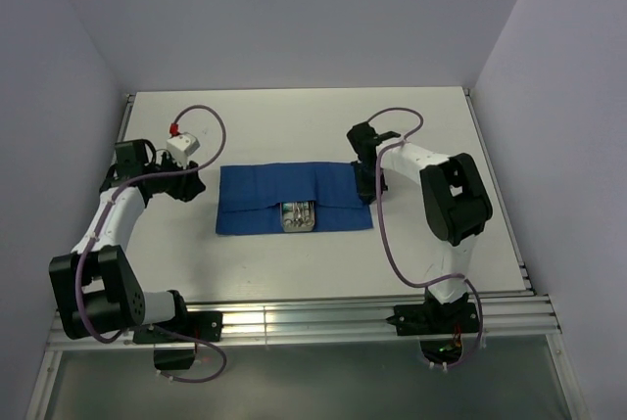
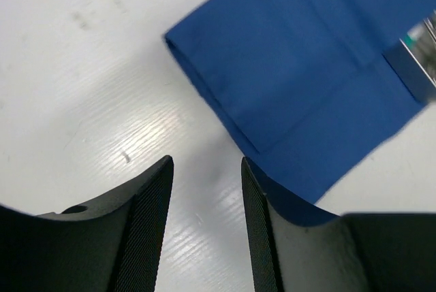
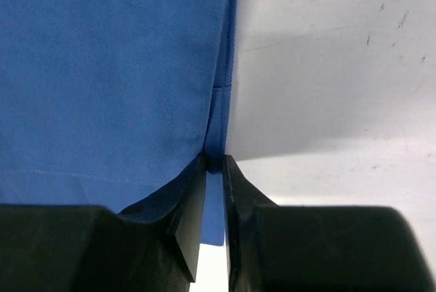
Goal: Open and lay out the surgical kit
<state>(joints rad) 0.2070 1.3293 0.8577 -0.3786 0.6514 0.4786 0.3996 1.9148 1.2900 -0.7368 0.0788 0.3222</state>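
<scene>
Clamping the blue cloth (image 3: 102,67) edge in our right gripper (image 3: 214,167), left gripper (image 2: 206,169) apart, we might drag the tray (image 1: 286,216) askew.

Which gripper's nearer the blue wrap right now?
Right. The right gripper has its jaws pinched on the right edge of the wrap. The left gripper sits open just off the wrap's left end.

No legible text or markings
</scene>
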